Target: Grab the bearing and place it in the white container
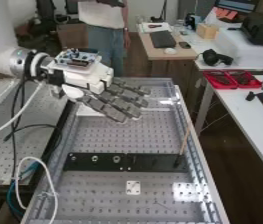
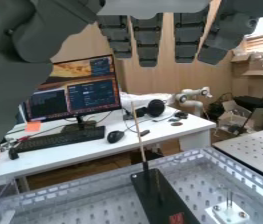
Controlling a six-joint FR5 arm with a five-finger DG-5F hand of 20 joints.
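Over the table's [image 1: 102, 135] far end, holds the hand [image 1: 96, 81] with fingers [image 1: 125, 104] straight, slightly spread; toward its left edge, has small rings [image 1: 117, 159], possibly including the bearing, on the black plate [image 1: 153, 162].

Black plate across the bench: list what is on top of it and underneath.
On top of the black plate, three small metallic rings sit toward one end, too small to confirm as bearings; a thin wooden stick rises from the other. Whatever lies underneath is covered.

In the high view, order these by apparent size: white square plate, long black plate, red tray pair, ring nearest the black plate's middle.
1. Long black plate
2. Red tray pair
3. White square plate
4. Ring
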